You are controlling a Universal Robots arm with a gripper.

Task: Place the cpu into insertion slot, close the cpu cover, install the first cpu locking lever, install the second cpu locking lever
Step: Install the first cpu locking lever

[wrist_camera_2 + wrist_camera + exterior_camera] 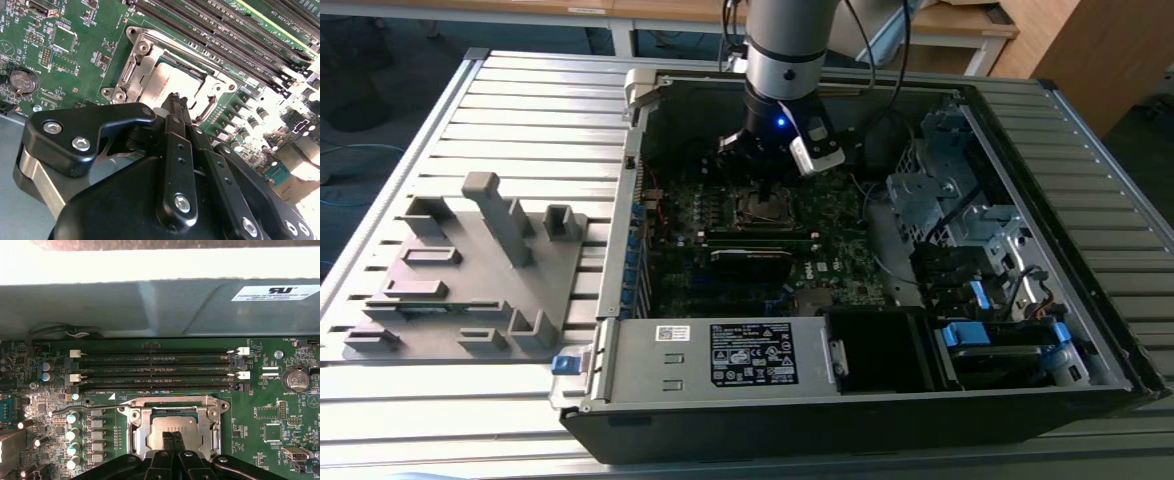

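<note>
Green motherboard fills the floor of the open case under your arm. Your cpu, dull silver-grey, sits in the insertion slot, with the shiny cpu cover lying flat around it. Your gripper hovers just above, fingers pressed together. Long memory slots run beside.

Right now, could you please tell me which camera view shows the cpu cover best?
The first wrist view: the cpu cover faces the camera squarely, with the gripper crossing one edge. The second wrist view shows it slanted and partly behind the gripper; the exterior view shows it small and far off.
</note>
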